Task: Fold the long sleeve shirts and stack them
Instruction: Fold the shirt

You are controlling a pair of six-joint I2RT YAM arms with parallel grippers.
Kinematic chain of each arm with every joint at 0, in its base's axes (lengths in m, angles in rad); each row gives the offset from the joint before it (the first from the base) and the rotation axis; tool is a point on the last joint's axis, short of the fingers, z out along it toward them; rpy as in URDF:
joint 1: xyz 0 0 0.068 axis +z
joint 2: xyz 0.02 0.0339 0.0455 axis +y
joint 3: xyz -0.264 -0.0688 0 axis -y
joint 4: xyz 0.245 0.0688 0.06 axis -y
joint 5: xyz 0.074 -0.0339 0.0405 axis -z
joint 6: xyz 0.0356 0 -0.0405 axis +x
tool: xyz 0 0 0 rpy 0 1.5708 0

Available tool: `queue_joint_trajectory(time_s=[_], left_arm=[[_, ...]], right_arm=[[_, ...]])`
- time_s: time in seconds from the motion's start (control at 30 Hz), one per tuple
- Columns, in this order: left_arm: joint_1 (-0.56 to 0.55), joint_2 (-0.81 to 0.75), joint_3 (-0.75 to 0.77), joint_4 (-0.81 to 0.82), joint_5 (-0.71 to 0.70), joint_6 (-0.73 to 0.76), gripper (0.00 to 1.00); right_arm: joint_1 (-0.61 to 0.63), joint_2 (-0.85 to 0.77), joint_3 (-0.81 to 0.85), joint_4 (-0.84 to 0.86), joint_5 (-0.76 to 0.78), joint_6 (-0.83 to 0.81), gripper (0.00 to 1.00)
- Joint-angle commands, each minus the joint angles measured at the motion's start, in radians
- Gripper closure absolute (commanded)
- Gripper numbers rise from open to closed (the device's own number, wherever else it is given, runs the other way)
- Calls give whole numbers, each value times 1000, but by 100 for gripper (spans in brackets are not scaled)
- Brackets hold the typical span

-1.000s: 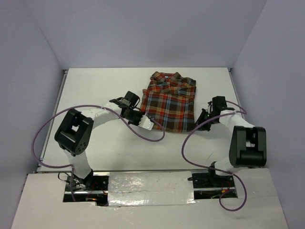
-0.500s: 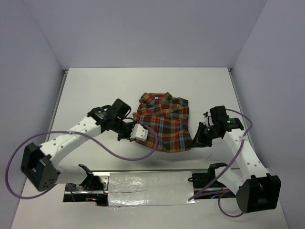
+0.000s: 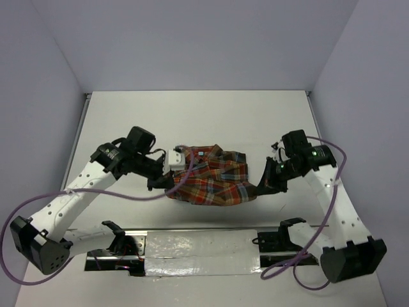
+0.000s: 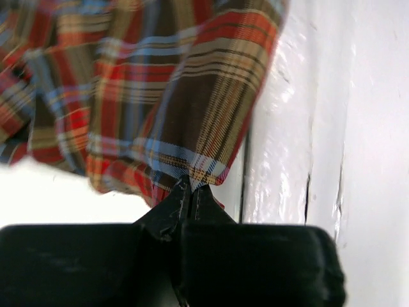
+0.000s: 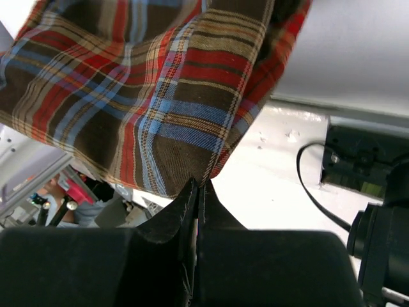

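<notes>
The plaid long sleeve shirt, red-orange, brown and light blue, hangs folded in the air between both arms, above the near half of the table. Its collar and neck label face up near the left side. My left gripper is shut on the shirt's left corner; in the left wrist view the cloth rises straight from the closed fingertips. On the opposite corner my right gripper is shut; the right wrist view shows plaid fabric pinched at the closed tips.
The white table stretches behind the shirt, bounded by lilac walls at the back and sides. A foil-covered strip with both arm bases runs along the near edge. Purple cables loop from each arm.
Both grippers have lifted the shirt off the table and carried it toward the near edge. The arms have stretched out and risen, and the shirt now sags between them.
</notes>
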State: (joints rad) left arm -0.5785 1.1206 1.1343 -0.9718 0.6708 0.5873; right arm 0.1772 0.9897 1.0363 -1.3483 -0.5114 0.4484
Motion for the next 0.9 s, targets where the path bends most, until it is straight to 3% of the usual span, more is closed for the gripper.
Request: queue_joint_trajectory(time_s=[0.0,0.1,0.4,0.87], left_arm=[[162,88,36,105,79,-181,100],[256,159,79,154,98,-239,100],[367,403,171,262,64,-297,100],[424,715,378,400,79,-371,100]], right_arm=[[5,157,114,29,2,-45,100],[-10,309,217,72,1,-92,100],[-84,723,568,121,-16,-172,100],[-128,1199,1091,60,-65,-145,100]])
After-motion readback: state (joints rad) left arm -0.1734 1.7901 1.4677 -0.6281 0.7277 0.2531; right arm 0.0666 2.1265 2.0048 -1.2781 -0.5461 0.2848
